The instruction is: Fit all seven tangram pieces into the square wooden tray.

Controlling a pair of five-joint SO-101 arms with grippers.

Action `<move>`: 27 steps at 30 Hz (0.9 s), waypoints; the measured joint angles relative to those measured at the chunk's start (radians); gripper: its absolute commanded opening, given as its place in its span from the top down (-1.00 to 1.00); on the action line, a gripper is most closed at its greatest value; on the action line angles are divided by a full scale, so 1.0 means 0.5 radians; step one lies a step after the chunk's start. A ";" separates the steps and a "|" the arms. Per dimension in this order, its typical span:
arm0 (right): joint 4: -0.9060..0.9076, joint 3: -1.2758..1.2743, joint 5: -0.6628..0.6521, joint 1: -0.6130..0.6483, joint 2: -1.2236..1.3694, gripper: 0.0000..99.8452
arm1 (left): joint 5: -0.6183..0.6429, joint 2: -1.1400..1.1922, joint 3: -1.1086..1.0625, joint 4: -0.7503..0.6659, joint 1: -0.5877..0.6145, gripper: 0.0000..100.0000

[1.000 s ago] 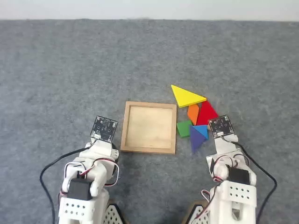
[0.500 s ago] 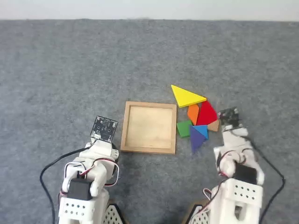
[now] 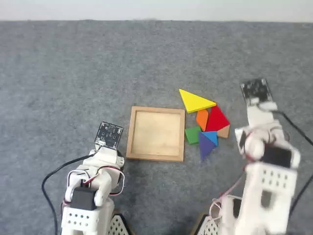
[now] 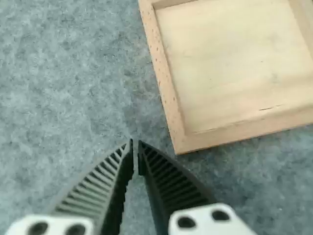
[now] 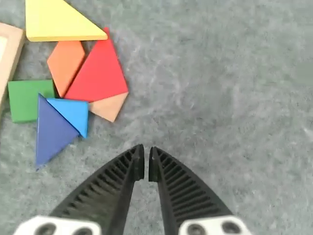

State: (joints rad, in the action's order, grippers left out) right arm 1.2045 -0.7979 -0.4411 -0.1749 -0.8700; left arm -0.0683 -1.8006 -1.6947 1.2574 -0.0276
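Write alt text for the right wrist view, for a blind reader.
The shut, empty right pincer hangs over grey carpet near seven clustered tangram pieces: yellow triangle, orange piece, red triangle, tan piece, green square, light blue triangle, dark blue triangle. A corner of the tray lies next to them.

I read left arm (image 3: 93,178) folded at lower left, left gripper (image 4: 135,145) closed; right arm (image 3: 261,147) extended at right, right gripper (image 5: 146,151) closed.

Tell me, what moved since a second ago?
The right gripper, shut and empty, swung outward to its right and farther across the table, uncovering the tan piece. It took hold of nothing. The left gripper, the wooden tray and the coloured pieces stayed put.
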 measured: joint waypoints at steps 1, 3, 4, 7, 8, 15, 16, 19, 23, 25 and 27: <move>0.000 0.086 0.012 0.021 0.126 0.91 | 0.000 0.000 0.000 0.000 0.000 0.96; 0.000 0.239 0.031 0.080 0.368 0.91 | 0.000 0.000 0.000 0.000 0.000 0.96; 0.000 0.307 0.031 0.117 0.482 0.91 | 0.000 0.000 0.000 0.000 0.000 0.96; 0.000 0.473 0.037 0.292 0.804 0.91 | 0.000 0.000 0.000 0.000 0.000 0.96; 0.000 0.519 0.037 0.353 0.899 0.91 | 0.000 0.000 0.000 0.000 0.000 0.96; -0.003 0.884 0.126 0.595 1.482 0.74 | 0.000 0.000 0.000 0.000 0.000 0.96; -0.003 0.942 0.166 0.592 1.568 0.72 | 0.000 0.000 0.000 0.000 0.000 0.96; -0.061 1.049 0.319 0.601 1.820 0.68 | 0.000 0.000 0.000 0.000 0.000 0.96; -0.181 1.065 0.620 0.626 2.078 0.68 | 0.000 0.000 0.000 0.000 -0.003 0.96; -0.199 1.065 0.749 0.626 2.139 0.68 | 0.000 0.000 0.000 0.000 -0.003 0.96; -0.199 1.065 0.887 0.638 2.148 0.68 | 0.000 0.000 0.000 0.000 0.000 0.96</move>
State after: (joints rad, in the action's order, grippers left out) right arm 1.1047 -0.2654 0.0023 0.1442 0.2041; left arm -0.0683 -1.8006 -1.6947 1.2574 -0.0276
